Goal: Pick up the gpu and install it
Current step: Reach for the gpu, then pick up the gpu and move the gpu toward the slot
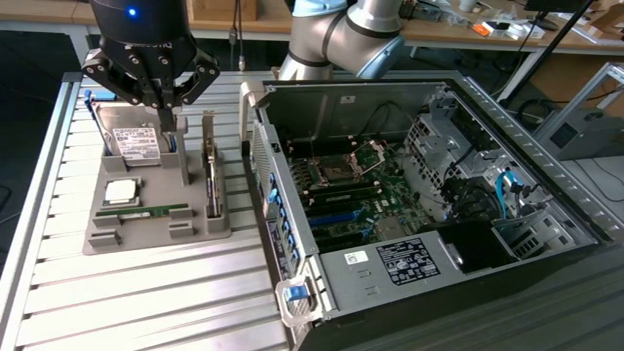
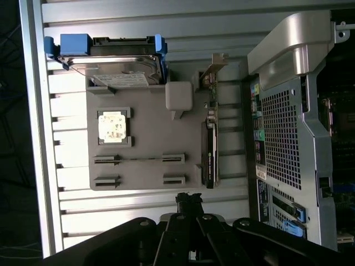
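Above the gray tray [image 1: 146, 228] the gripper [image 1: 164, 117] hangs pressed together, empty; gpu [image 1: 212, 175] stands edge-on in the tray's slot beside the computer case [image 1: 341, 95]; risk: off-centre pinch on thin card could slip or tilt it.

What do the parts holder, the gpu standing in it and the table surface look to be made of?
Parts holder: matte grey plastic, possibly printed; uniform dull colour, blocky slots.
Gpu: dark circuit board, edge-on, with a bare metal bracket that looks silvery.
Table: probably aluminium profiles; pale sheen, parallel grooves.
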`<move>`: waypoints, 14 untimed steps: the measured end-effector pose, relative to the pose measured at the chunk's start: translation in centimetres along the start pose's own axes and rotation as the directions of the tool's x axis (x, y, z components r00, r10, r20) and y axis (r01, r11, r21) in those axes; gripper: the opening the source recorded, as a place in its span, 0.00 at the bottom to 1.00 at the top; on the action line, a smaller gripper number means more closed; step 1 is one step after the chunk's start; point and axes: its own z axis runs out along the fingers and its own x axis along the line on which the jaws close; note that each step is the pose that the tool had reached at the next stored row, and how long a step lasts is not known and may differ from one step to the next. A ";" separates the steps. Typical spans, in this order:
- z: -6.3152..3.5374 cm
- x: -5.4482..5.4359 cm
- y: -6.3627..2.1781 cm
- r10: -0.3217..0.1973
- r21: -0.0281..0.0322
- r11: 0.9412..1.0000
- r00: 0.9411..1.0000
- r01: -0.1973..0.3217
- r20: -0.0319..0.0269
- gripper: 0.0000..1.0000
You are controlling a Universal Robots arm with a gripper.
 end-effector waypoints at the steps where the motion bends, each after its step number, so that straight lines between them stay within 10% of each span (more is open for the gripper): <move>1: 0.00 0.0 0.00 0.000 0.000 1.000 1.000 0.000 0.000 0.11; 12: 0.00 0.0 0.00 0.000 0.000 1.000 1.000 0.000 0.000 0.11; 14: 0.00 0.0 0.00 0.000 0.000 1.000 1.000 0.000 0.000 0.24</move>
